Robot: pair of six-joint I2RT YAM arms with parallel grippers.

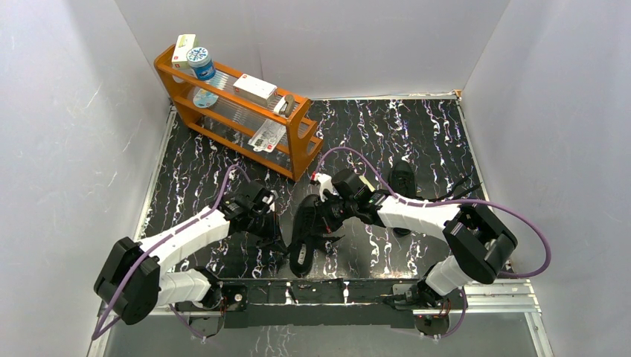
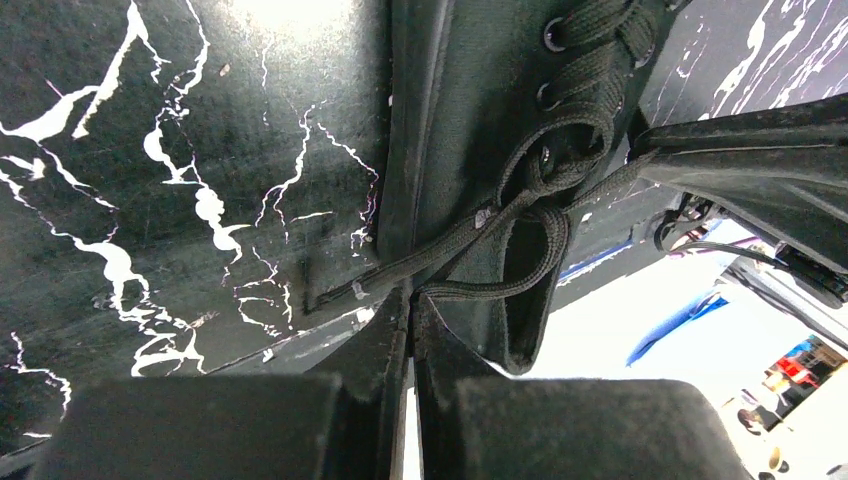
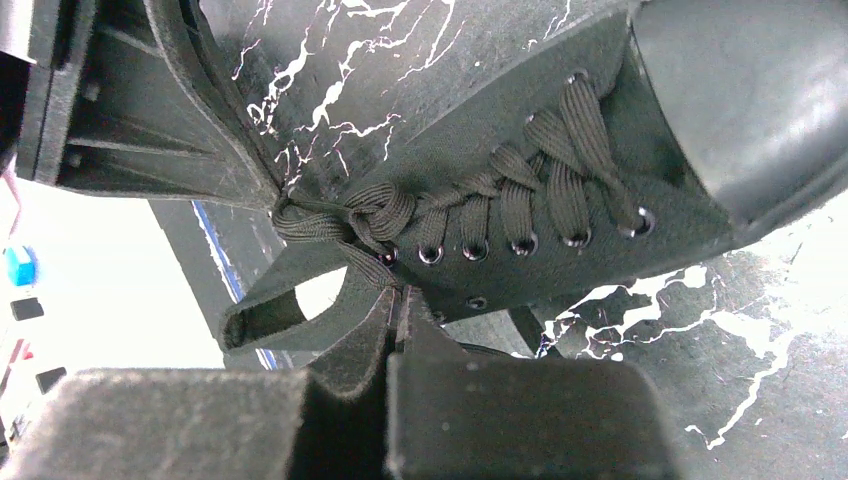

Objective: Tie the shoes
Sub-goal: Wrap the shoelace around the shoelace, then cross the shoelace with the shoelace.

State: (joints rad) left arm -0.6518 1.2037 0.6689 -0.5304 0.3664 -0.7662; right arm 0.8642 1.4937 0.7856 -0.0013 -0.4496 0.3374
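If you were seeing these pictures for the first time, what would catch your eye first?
At front centre, the left gripper and right gripper are shut on the laces of one black shoe, beside a knot. An orange rack stands at the far left.

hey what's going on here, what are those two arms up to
Both arms are working on one black shoe lying between them near the front edge of the table. The left end effector and right end effector are both shut, each apparently pinching a strand of its laces from opposite sides. A first knot sits at the top eyelets, but no finished bow shows. The other shoe lies farther back beside the right arm.
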